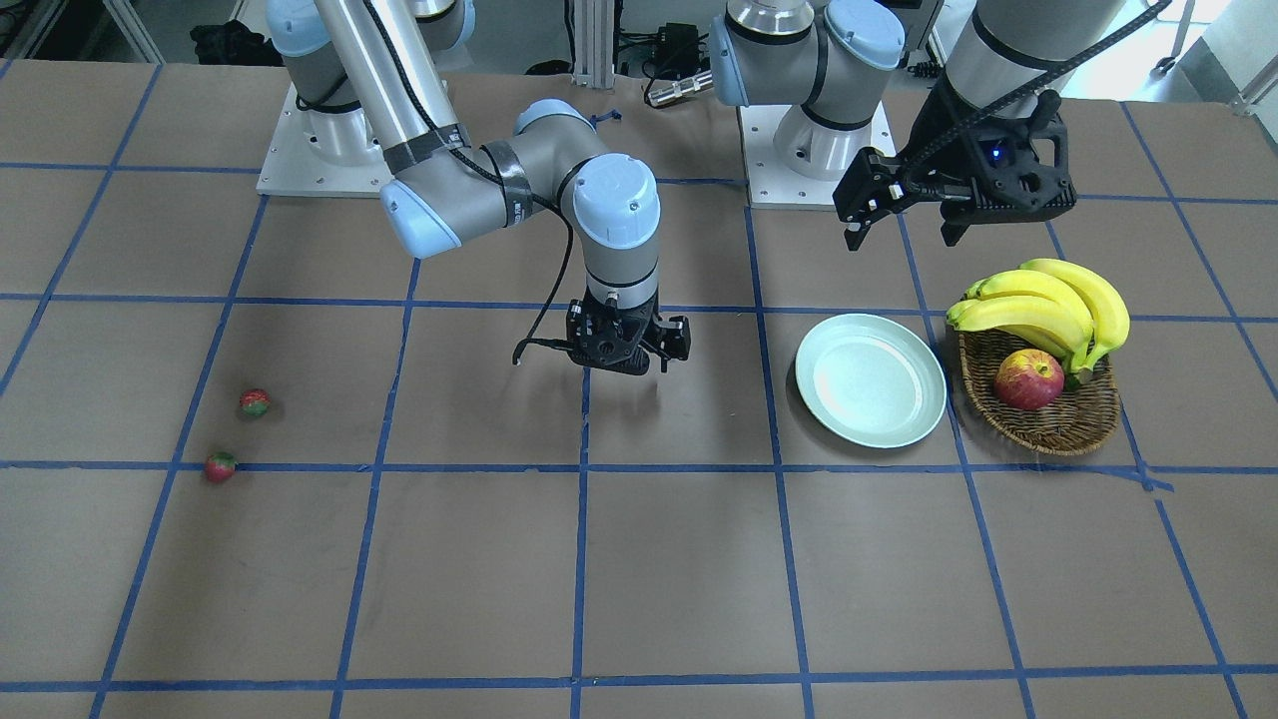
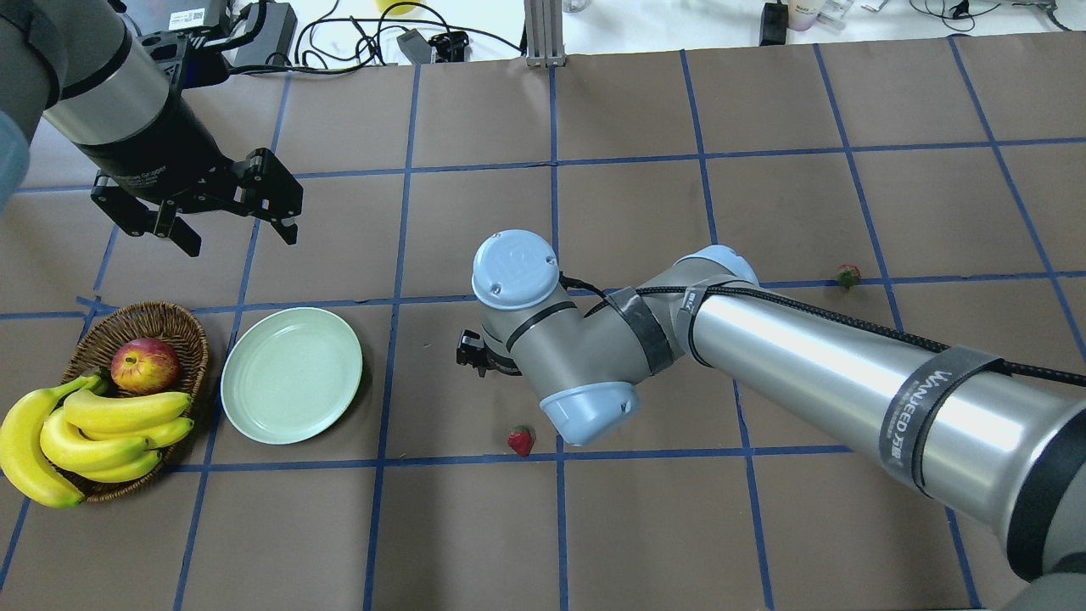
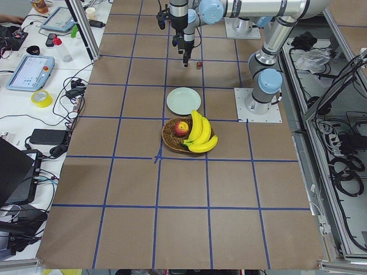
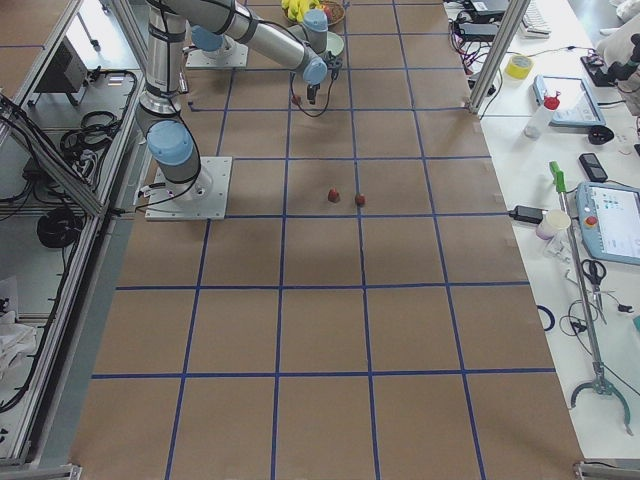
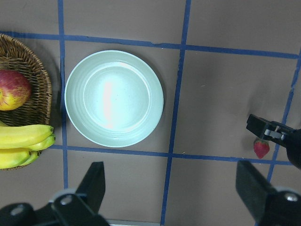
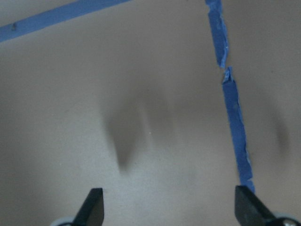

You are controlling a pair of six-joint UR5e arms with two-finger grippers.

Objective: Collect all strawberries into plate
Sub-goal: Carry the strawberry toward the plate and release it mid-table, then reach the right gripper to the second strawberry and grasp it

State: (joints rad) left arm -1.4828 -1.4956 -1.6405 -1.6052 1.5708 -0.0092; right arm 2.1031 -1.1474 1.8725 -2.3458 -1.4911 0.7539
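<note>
Right gripper (image 1: 627,361): hangs wide and empty, low over the table. Left gripper (image 1: 901,235): wide too, up beside the plate (image 2: 291,374). Nothing collected; plate bare. Three to go: nearest strawberry (image 2: 520,440) close by the right gripper, other strawberries (image 1: 255,402) paired well away from it.

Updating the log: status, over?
Left gripper open, empty. Right gripper open, empty, low over table. Plate empty; three strawberries loose on table. No obstruction seen.
</note>
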